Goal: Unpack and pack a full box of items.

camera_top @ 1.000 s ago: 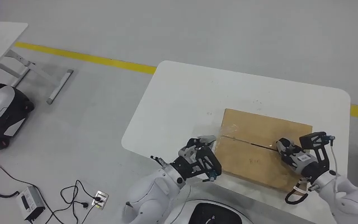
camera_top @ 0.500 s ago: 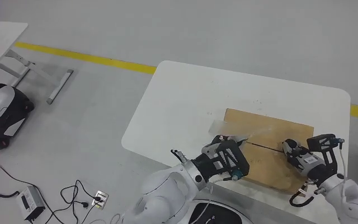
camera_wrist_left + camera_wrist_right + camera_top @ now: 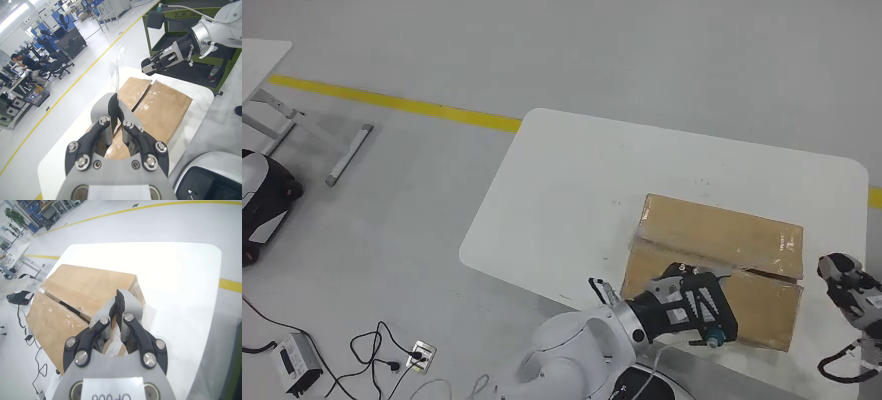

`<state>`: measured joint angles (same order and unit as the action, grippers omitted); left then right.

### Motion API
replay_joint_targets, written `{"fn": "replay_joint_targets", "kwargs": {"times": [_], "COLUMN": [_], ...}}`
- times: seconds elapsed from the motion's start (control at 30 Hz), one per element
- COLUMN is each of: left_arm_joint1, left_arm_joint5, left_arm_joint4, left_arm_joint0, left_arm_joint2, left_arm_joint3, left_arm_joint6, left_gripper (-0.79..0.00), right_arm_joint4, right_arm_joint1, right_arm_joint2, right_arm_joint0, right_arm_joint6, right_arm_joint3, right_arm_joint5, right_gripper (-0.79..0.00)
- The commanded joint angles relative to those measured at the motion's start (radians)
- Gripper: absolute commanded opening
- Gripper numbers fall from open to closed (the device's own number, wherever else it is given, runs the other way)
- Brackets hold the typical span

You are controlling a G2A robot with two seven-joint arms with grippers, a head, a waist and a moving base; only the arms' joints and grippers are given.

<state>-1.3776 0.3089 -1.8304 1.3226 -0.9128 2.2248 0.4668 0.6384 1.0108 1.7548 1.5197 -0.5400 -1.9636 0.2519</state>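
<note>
Bench (image 3: 562, 190), top view: white, rounded corners. The box (image 3: 712, 225) sits in its lower right part. The box's near long side lies close to the bench's lower edge, and its right short end is near the bench's right edge. Open bench surface spreads left of the box and above it, toward the upper left corner. Beyond that is grey floor with a yellow line (image 3: 392, 100).

Box: brown cardboard, lying flat. Its long axis runs left to right in the top view, dipping a little toward the right. 2 top flaps meet along that same axis. The right wrist view shows a dark gap between them.

Left end effector (image 3: 116, 100): narrow, pads pinched on a strip of clear tape (image 3: 115, 72) that rises from the fingertips. It hangs over the lower flap, at lower centre of the top view.

Right end effector (image 3: 119, 296): narrow, pads together. It sits past the box's right short end, at the right edge of the top view, apart from the box.

Since 1.0 s ago:
- The left end effector has gone from the box's left end to over the lower flap.
- The right end effector has left the box top and backed off to the right.
- The seam, then a thin flat line, now stands parted.
</note>
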Motion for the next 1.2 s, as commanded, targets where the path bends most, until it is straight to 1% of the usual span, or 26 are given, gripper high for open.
{"fn": "replay_joint_targets", "kwargs": {"times": [0.0,0.13,0.27,0.53,0.87,0.9,0.93,0.97,1.0,1.03,1.17], "left_arm_joint1": [-0.006,-0.018,-0.031,-0.061,-0.113,-0.118,-0.121,-0.124,-0.127,-0.129,-0.136], "left_arm_joint5": [0.002,-0.009,-0.038,-0.098,-0.152,-0.154,-0.157,-0.161,-0.166,-0.168,-0.165], "left_arm_joint4": [0.002,0.010,0.017,0.038,0.051,0.041,0.035,0.034,0.035,0.035,0.048], "left_arm_joint0": [-0.025,-0.064,-0.096,-0.179,-0.292,-0.301,-0.306,-0.308,-0.309,-0.310,-0.314], "left_arm_joint2": [0.028,0.075,0.109,0.154,0.250,0.258,0.263,0.266,0.265,0.264,0.251], "left_arm_joint3": [-0.026,-0.087,-0.142,-0.223,-0.350,-0.362,-0.373,-0.383,-0.391,-0.398,-0.395], "left_arm_joint6": [0.009,0.025,0.036,0.065,0.107,0.110,0.114,0.117,0.120,0.123,0.133], "left_gripper": [-0.785,-0.785,-0.785,-0.785,-0.785,-0.730,-0.526,-0.409,-0.222,0.000,0.000], "right_arm_joint4": [-0.026,-0.059,-0.067,-0.061,-0.068,-0.068,-0.066,-0.065,-0.063,-0.061,-0.058], "right_arm_joint1": [-0.001,-0.002,-0.001,0.001,0.000,0.000,0.000,-0.001,-0.001,-0.001,-0.001], "right_arm_joint2": [0.055,0.145,0.188,0.192,0.188,0.187,0.184,0.180,0.176,0.173,0.164], "right_arm_joint0": [0.038,0.110,0.151,0.170,0.148,0.146,0.143,0.140,0.137,0.134,0.124], "right_arm_joint6": [0.009,0.016,0.022,0.034,0.027,0.025,0.023,0.021,0.019,0.019,0.014], "right_arm_joint3": [-0.010,-0.020,-0.004,0.048,0.054,0.052,0.051,0.050,0.050,0.049,0.043], "right_arm_joint5": [-0.001,0.017,0.024,0.027,0.021,0.022,0.022,0.024,0.025,0.024,0.025], "right_gripper": [-0.785,-0.785,-0.785,-0.785,-0.785,-0.785,-0.785,-0.785,-0.785,-0.785,-0.748]}}
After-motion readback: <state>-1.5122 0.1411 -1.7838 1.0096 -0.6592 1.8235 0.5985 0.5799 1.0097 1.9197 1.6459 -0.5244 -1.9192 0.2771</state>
